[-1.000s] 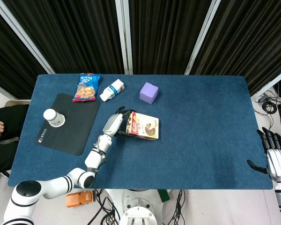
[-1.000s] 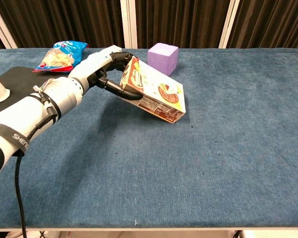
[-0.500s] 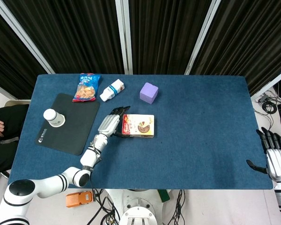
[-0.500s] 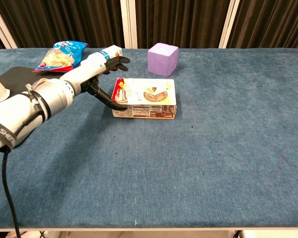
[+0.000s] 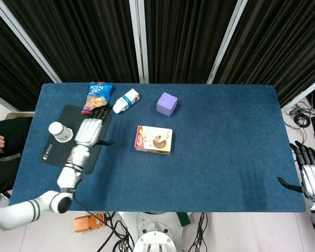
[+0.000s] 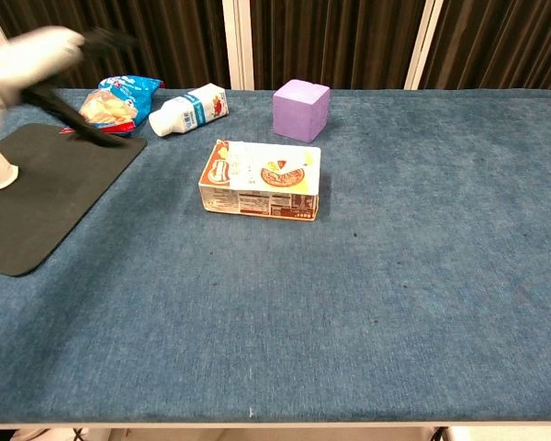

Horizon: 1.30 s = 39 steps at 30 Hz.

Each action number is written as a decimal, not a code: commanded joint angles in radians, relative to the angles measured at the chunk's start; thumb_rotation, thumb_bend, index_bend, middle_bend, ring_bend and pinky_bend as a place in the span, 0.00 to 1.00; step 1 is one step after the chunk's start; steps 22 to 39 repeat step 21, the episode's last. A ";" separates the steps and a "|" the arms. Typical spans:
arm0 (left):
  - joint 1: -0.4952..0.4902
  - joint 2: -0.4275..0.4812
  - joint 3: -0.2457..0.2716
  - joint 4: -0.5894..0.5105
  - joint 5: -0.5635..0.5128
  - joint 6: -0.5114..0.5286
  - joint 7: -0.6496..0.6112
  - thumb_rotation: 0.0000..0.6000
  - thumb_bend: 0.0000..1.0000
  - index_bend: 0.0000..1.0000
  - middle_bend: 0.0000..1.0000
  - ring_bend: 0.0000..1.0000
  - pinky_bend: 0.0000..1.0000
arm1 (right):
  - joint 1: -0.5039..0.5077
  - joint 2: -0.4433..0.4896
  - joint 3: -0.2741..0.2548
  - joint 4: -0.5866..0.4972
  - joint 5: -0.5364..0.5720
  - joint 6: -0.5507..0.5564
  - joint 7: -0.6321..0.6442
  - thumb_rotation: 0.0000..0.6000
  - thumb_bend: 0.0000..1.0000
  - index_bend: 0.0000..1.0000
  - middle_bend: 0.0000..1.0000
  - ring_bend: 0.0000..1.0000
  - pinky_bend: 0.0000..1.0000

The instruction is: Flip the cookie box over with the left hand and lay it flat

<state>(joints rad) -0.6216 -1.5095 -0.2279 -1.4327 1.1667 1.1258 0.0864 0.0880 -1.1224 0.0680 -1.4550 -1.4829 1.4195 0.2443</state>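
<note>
The cookie box (image 5: 154,139) lies flat on the blue table, printed face up; the chest view shows the cookie box (image 6: 261,179) alone at centre left. My left hand (image 5: 89,130) hovers over the black mat, well left of the box, with fingers spread and nothing in them. In the chest view the left hand (image 6: 39,66) is a motion-blurred shape at the top left. My right hand (image 5: 312,177) hangs open off the table's right edge.
A black mat (image 5: 76,137) holds a white paper cup (image 5: 60,132) at the left. A snack bag (image 5: 97,97), a small milk bottle (image 5: 125,101) and a purple cube (image 5: 167,103) are along the back.
The left hand tipped the box down flat, let go of it, and pulled away left and up over the mat. The right hand has stayed put.
</note>
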 commanded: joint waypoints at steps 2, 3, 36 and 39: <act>0.145 0.163 0.066 -0.131 0.028 0.147 0.070 1.00 0.00 0.01 0.02 0.00 0.00 | 0.006 -0.003 0.009 0.017 -0.005 0.007 0.016 1.00 0.28 0.00 0.00 0.00 0.00; 0.167 0.176 0.075 -0.130 0.039 0.177 0.071 1.00 0.00 0.01 0.02 0.00 0.00 | 0.007 -0.004 0.010 0.019 -0.007 0.010 0.018 1.00 0.28 0.00 0.00 0.00 0.00; 0.516 0.347 0.298 -0.203 0.212 0.470 -0.022 1.00 0.00 0.04 0.04 0.00 0.00 | 0.012 -0.007 -0.006 -0.039 -0.058 0.045 -0.066 1.00 0.28 0.00 0.00 0.00 0.00; 0.516 0.347 0.298 -0.203 0.212 0.470 -0.022 1.00 0.00 0.04 0.04 0.00 0.00 | 0.012 -0.007 -0.006 -0.039 -0.058 0.045 -0.066 1.00 0.28 0.00 0.00 0.00 0.00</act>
